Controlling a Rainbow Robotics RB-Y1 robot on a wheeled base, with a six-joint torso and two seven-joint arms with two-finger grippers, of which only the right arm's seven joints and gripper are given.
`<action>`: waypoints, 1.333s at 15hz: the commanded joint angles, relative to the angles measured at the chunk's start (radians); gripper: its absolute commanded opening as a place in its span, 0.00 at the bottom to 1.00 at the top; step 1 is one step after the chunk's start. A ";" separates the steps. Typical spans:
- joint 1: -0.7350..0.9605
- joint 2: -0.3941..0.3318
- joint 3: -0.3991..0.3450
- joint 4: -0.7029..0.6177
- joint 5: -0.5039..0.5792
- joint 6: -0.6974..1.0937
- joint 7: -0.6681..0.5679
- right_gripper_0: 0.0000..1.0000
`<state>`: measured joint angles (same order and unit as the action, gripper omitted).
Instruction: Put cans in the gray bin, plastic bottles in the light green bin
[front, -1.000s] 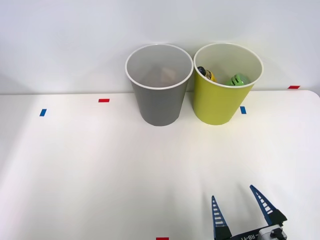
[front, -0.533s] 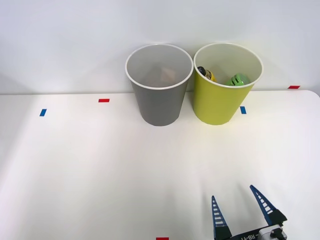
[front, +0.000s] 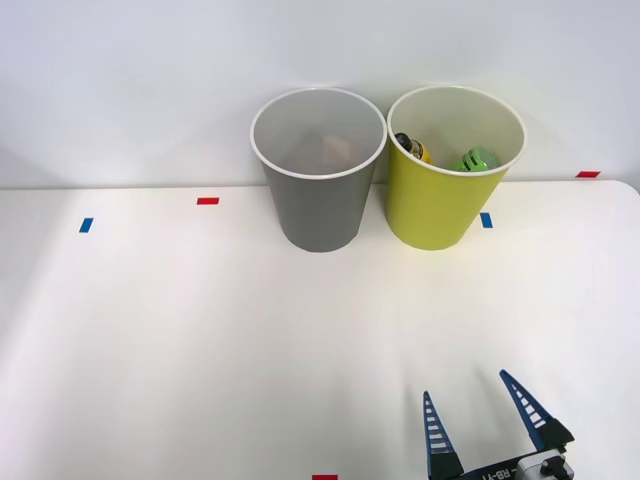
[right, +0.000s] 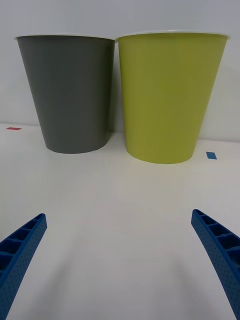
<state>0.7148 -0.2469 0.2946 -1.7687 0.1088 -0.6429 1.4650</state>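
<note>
a robot test lab: a bare white table against a plain white wall, with small red tape marks and blue tape marks stuck on as position markers.

1. Gray bin: upright at the surface's 12 o'clock edge, a pale orange can inside.
2. Light green bin: upright just at its 3 o'clock, holding a yellow bottle and a green bottle.
</note>
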 joint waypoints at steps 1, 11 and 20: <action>0.000 0.000 0.000 0.000 0.000 0.000 0.000 1.00; 0.000 0.000 0.000 0.000 0.000 0.000 0.000 1.00; 0.000 0.000 0.000 0.000 0.000 0.000 0.000 1.00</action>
<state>0.7148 -0.2469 0.2945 -1.7687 0.1089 -0.6428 1.4650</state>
